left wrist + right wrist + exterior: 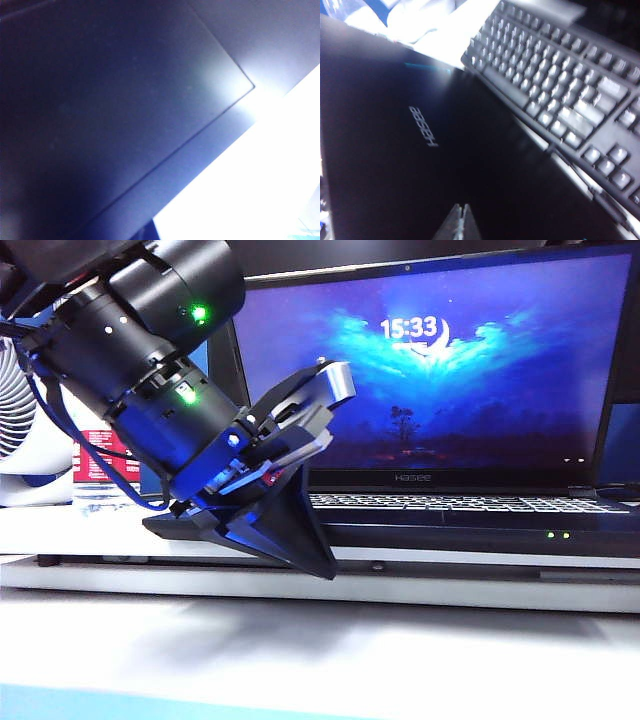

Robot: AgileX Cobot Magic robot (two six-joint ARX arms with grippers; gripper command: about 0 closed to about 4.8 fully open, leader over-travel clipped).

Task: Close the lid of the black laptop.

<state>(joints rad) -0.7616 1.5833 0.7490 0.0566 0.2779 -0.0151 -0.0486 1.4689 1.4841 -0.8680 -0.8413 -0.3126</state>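
My right claw [460, 222], clenched empty, hovers behind the upright lid [425, 360] of the black laptop [470, 520], poised to push; left claw [300, 455] clenched in front.

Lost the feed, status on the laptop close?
Left gripper low at front-left of black laptop, shut. Right gripper shut, behind the lid at its outer shell. Lid upright, screen lit. Separate keyboard behind lid.

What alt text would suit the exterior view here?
A wide black laptop sits open, its lid upright showing blue night wallpaper and a 15:33 clock. The left gripper on a black robot arm hovers before the screen's left side.
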